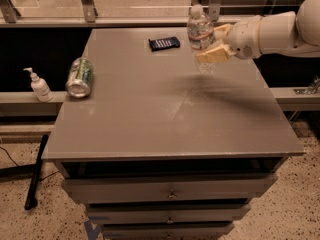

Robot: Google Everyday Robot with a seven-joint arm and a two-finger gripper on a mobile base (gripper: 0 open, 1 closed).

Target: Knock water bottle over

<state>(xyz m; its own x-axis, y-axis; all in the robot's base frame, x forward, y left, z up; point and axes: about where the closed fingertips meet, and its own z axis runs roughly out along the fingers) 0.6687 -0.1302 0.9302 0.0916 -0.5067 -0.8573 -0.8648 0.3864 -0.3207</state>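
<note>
One water bottle (200,31) is held above the top right of the gray table (165,119), leaning a little. One white arm (280,31) reaches in from the right. Its gripper (216,44) is against the bottle, and it is squeezing. One green can (80,76) lies at the table's left edge. One dark packet (164,43) lies near the top. One pump bottle (39,86) stands off the table, far left.

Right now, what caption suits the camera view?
The gripper holds the leaning water bottle, not yet knocked over, above the tabletop right of center; a green can lies at left.
</note>
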